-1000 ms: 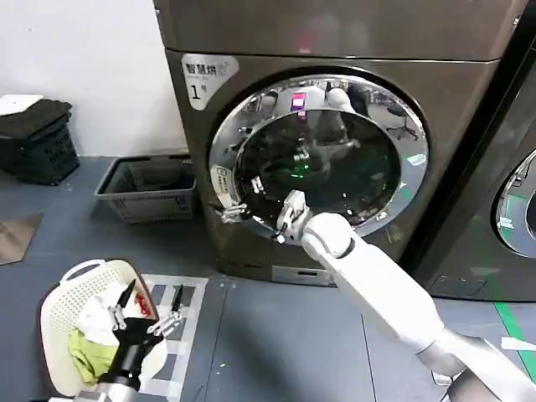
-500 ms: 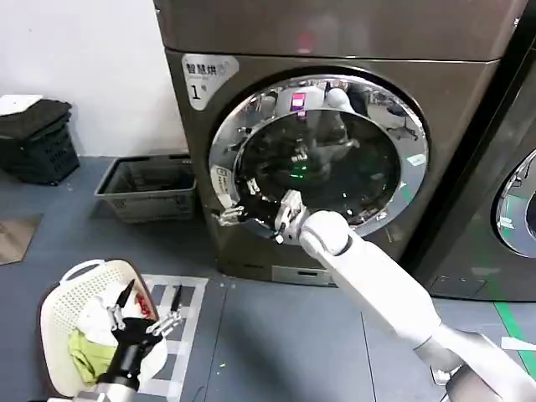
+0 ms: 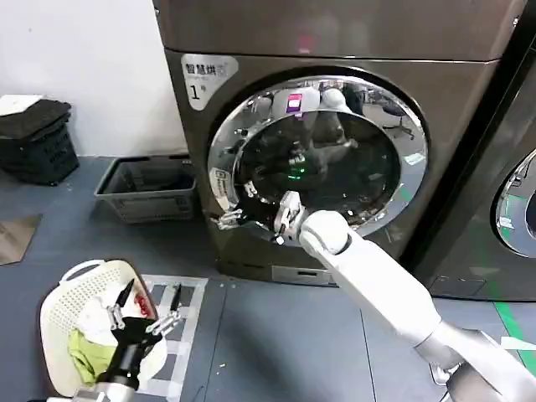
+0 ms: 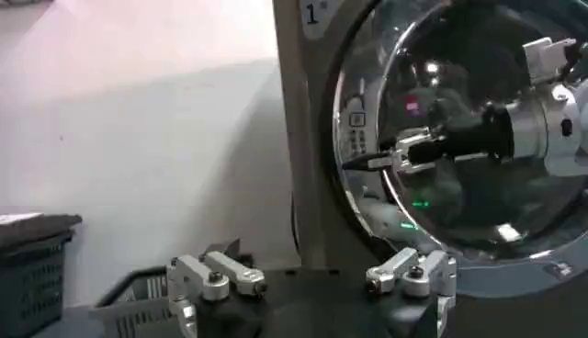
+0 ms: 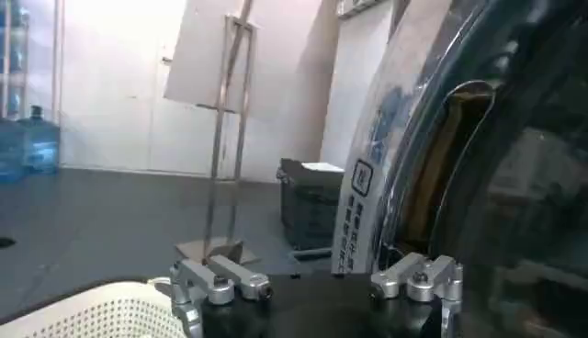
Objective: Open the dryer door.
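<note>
The dryer door [image 3: 322, 88] is a big round porthole with a chrome rim and dark glass, on the bronze-grey machine labelled "1". My right gripper [image 3: 255, 222] is at the door's lower left rim, open, with one finger beside the rim's outer edge and the other over the glass. In the right wrist view the rim [image 5: 360, 207] rises between the fingers of the right gripper [image 5: 317, 283]. My left gripper [image 3: 149, 308] hangs open low on the left, above a basket. The left wrist view looks past that left gripper [image 4: 314, 277] at the door [image 4: 459, 197].
A white laundry basket [image 3: 60, 289] with clothes stands on the floor at the lower left. A grey crate [image 3: 146, 191] lies left of the machine, with black crates [image 3: 38, 141] by the wall. A darker machine [image 3: 494, 209] stands on the right.
My right gripper has crept slightly left and down along the door's rim, and the reflections in the chrome have shifted a little. The left arm has not moved.
</note>
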Available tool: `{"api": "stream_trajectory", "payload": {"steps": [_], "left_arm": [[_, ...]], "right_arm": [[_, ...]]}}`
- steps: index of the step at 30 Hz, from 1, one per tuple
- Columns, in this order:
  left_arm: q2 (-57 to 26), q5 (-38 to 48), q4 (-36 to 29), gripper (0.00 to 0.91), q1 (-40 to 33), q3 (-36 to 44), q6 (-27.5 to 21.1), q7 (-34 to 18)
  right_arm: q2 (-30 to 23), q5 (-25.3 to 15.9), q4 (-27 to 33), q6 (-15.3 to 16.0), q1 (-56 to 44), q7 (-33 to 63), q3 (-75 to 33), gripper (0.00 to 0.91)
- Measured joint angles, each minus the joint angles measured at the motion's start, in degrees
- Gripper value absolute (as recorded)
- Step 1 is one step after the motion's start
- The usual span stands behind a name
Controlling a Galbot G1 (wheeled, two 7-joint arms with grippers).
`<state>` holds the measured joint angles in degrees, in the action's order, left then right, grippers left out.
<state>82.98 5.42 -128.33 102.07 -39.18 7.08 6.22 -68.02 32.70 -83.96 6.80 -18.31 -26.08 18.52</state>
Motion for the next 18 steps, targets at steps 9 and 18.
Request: {"api": "stream_trajectory", "payload": {"steps": [9,18], "left_arm": [[-0.2,0.1,0.0,0.907,-0.3,-0.1,-0.1,0.0],[-2.0,4.5,0.3,0.907,-3.1,-2.4,-2.5,0.3]], "right_arm": [[2.4,1.1,-3.6,-0.3,-1.1,-2.2,0.7,0.907],[5.7,1.5,-8.2,-0.5,-2.4,-3.1,1.8,0.907]]}}
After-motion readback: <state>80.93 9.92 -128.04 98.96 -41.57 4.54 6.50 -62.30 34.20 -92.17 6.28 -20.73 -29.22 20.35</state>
